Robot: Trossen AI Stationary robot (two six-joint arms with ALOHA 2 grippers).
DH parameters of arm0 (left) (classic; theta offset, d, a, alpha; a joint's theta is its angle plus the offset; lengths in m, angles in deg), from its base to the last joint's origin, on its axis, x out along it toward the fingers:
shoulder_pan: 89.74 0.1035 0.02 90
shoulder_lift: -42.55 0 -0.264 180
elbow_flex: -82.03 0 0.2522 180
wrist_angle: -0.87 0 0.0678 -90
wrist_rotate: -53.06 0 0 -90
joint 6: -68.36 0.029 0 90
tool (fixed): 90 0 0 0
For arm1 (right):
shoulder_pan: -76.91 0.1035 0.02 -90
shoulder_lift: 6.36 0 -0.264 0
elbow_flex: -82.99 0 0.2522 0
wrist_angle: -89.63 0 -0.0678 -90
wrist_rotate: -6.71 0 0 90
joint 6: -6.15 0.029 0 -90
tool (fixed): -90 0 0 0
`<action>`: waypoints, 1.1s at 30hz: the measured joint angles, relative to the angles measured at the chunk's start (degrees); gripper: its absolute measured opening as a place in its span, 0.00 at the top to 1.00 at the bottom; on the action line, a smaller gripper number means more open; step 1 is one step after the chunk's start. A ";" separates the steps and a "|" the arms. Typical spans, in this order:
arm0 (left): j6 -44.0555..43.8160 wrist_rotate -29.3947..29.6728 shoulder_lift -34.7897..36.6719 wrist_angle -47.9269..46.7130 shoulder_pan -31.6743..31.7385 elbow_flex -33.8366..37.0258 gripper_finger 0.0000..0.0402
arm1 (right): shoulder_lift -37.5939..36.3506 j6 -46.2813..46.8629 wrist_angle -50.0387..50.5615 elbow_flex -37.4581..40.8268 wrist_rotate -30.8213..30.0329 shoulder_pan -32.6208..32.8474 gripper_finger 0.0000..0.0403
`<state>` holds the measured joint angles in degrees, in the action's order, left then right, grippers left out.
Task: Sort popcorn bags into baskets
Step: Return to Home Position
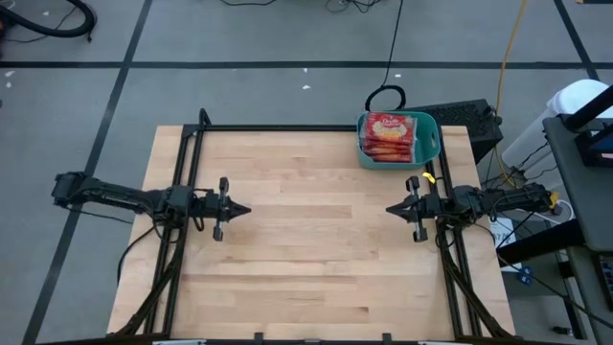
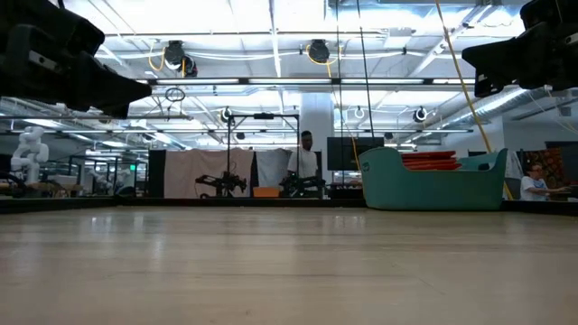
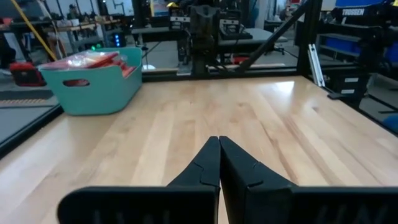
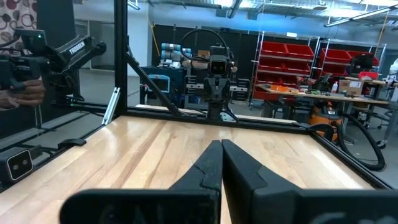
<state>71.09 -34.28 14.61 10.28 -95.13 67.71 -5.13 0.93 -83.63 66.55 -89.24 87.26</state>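
Table (image 1: 306,259): wooden top.
Tub (image 1: 433,144): far right corner.
Bags (image 1: 388,134): stacked inside, heaped to the rim (a jolt might tip the top one out).
Left gripper (image 1: 247,209), right gripper (image 1: 391,208): fingers pressed together, empty, mid-table, facing.

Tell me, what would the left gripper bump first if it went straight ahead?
Most likely the right gripper, which faces it across the table. The left gripper points straight at it, with nothing between them; the teal basket sits off to the side.
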 joint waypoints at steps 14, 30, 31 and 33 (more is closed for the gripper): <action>-1.73 2.92 18.41 -19.30 -1.12 0.00 1.00 | 0.00 0.00 -0.02 0.00 0.01 0.00 1.00; 0.13 3.62 25.13 -21.72 -1.01 -0.13 0.98 | 0.02 0.00 -0.02 0.00 0.02 0.00 1.00; 0.15 3.64 25.45 -21.72 -1.01 -0.13 0.99 | 0.02 0.00 -0.03 0.00 0.02 -0.01 1.00; 0.46 3.78 26.14 -21.72 -1.01 -0.13 0.99 | 0.02 0.00 -0.02 0.00 0.02 -0.02 1.00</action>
<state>71.54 -30.50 40.76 -11.43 -96.13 67.58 -5.11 0.93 -83.65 66.55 -89.22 87.24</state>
